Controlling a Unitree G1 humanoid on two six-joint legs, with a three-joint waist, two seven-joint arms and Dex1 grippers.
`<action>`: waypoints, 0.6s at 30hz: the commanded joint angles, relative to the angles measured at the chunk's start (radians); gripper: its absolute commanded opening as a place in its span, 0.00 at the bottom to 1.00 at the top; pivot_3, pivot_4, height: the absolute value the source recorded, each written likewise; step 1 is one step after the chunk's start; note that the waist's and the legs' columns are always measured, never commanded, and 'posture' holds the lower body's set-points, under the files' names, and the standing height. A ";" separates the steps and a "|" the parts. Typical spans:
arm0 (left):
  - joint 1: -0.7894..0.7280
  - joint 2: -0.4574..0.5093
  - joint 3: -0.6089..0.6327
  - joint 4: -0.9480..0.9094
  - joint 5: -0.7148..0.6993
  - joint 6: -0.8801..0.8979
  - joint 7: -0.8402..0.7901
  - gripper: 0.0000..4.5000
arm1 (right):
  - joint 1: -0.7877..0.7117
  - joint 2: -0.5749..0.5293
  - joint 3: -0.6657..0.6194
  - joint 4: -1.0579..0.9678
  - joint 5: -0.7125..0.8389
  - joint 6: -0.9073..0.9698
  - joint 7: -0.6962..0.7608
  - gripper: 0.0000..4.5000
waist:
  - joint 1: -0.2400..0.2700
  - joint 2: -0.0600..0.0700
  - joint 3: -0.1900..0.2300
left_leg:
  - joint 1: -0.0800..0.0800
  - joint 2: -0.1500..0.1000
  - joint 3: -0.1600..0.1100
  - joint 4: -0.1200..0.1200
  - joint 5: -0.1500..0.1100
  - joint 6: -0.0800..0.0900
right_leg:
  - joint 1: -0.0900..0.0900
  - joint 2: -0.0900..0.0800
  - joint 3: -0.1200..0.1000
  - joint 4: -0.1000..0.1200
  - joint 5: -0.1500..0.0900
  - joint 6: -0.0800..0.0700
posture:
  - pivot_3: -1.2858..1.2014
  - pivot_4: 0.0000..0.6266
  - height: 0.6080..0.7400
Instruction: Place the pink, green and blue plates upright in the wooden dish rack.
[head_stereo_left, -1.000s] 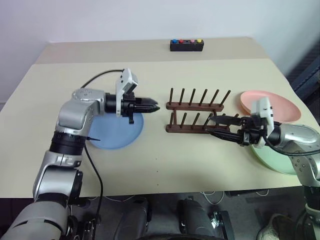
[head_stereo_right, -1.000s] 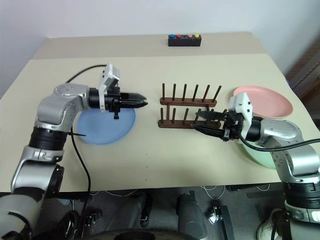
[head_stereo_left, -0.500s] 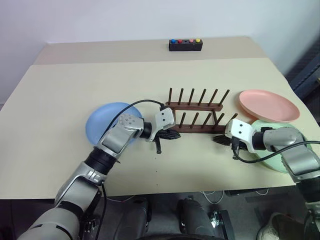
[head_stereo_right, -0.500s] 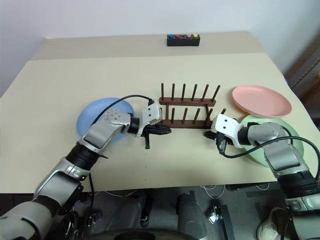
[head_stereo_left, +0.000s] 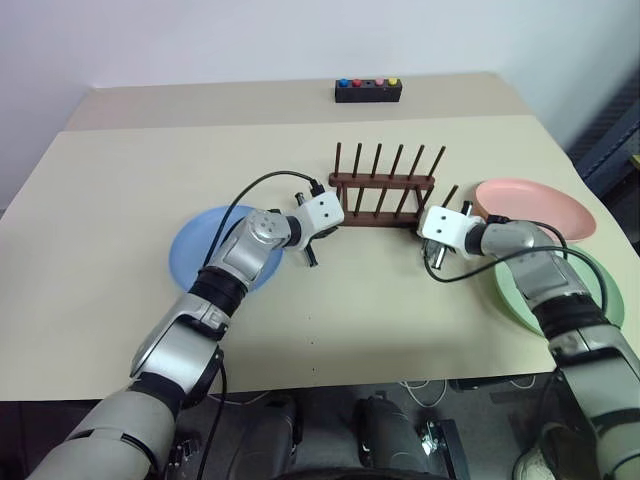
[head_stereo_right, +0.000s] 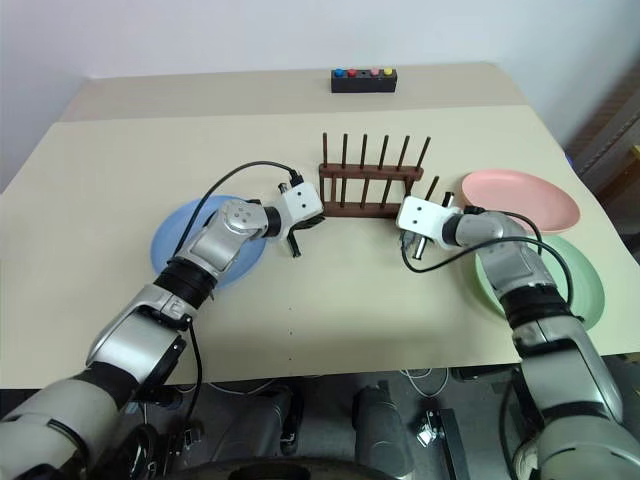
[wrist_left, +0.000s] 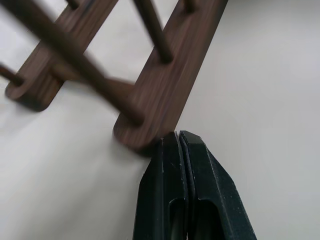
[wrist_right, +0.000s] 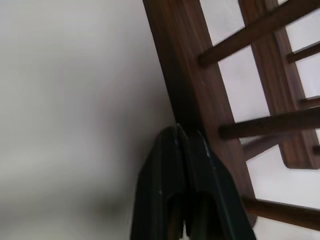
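Blue plate (head_stereo_left: 205, 262) flat on table (head_stereo_left: 120, 200), far left, partly under left arm. Left gripper (wrist_left: 178, 142) shut, empty, tips against near rail end of wooden dish rack (head_stereo_left: 382, 184). Right gripper (wrist_right: 181, 136) shut, empty, against rack's other side; likely nudging rack. Pink plate (head_stereo_left: 535, 208), green plate (head_stereo_left: 590, 285) flat, far right.

Head stereo overlooks table (head_stereo_left: 120, 180); wrist cameras close on rack (wrist_left: 165, 85) ends.
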 joint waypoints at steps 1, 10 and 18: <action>-0.051 -0.007 0.039 0.073 0.029 -0.063 0.067 0.00 | -0.066 0.040 0.031 0.123 -0.064 -0.067 -0.066 0.01 | -0.004 0.000 0.000 | 0.000 0.000 0.000 0.000 0.000 0.000 | 0.000 0.000 0.000 0.000 0.000 0.000 | 0.52 0.24 1.00; -0.065 -0.028 0.079 0.129 0.036 -0.101 0.121 0.00 | -0.184 0.105 0.056 0.313 -0.149 -0.174 -0.214 0.01 | -0.018 0.000 0.000 | 0.000 0.000 0.000 -0.001 0.000 0.000 | -0.001 0.000 0.000 0.001 0.000 0.000 | 0.52 0.24 1.00; -0.054 -0.023 0.096 0.120 0.042 -0.105 0.111 0.00 | -0.199 0.135 0.047 0.344 -0.147 -0.225 -0.239 0.01 | -0.019 0.000 0.000 | 0.000 0.000 0.000 -0.001 0.000 0.000 | -0.002 0.000 0.000 0.002 0.000 0.000 | 0.52 0.24 1.00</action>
